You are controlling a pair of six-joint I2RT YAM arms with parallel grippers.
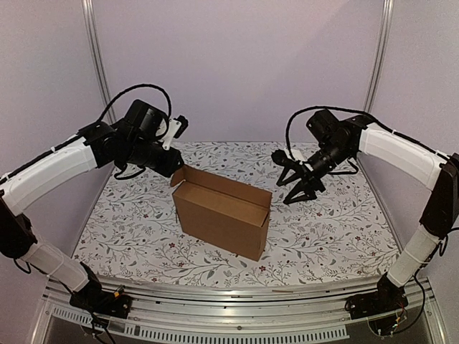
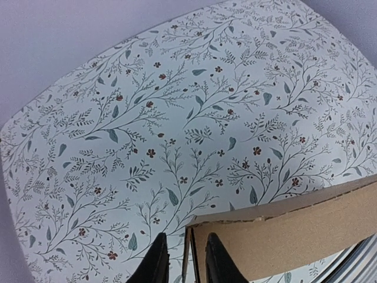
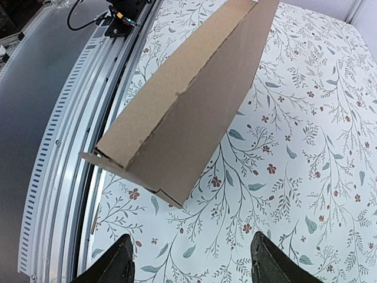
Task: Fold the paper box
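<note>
L gripper: jaws are seen slightly apart, set astride a thin edge of the paper box, w/ gaps both sides. R gripper: jaws are spread wide, nothing between, near box's right end. Box is stood open-topped mid-table on floral cloth.

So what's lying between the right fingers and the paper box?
Only bare floral table cover; the right wrist view shows it between the open right fingers and the paper box.
</note>
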